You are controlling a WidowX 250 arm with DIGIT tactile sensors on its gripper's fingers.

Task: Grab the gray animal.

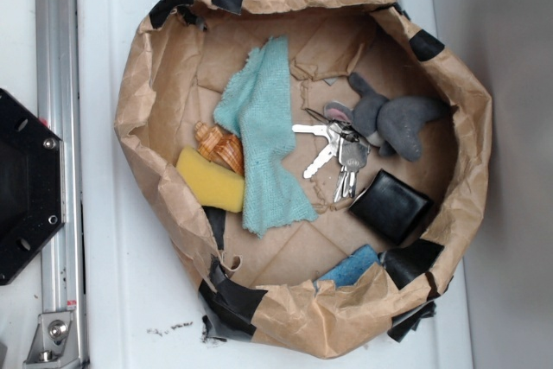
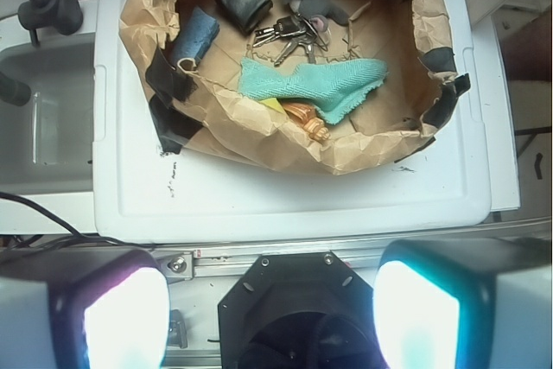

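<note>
Plush is what the gray animal (image 1: 399, 120) looks to be: soft, light and squashy, so I judge it will give under the fingers rather than slip, with no risk of breaking. The rounded body seems the best place to pinch; the floppy ears would likely fold and pull free. It lies on the right side of the crumpled brown paper basket (image 1: 138, 84), just beside the bunch of keys (image 1: 339, 155) and apart from the black wallet (image 1: 391, 206) below it. Also in the basket are a teal cloth (image 1: 266, 140), a yellow sponge (image 1: 211, 179), a striped shell-like piece (image 1: 220, 146) and a blue item (image 1: 352, 268) at the rim. In the wrist view the gripper (image 2: 272, 313) hangs well back from the basket, its two fingers (image 2: 117, 313) spread wide, holding nothing.
</note>
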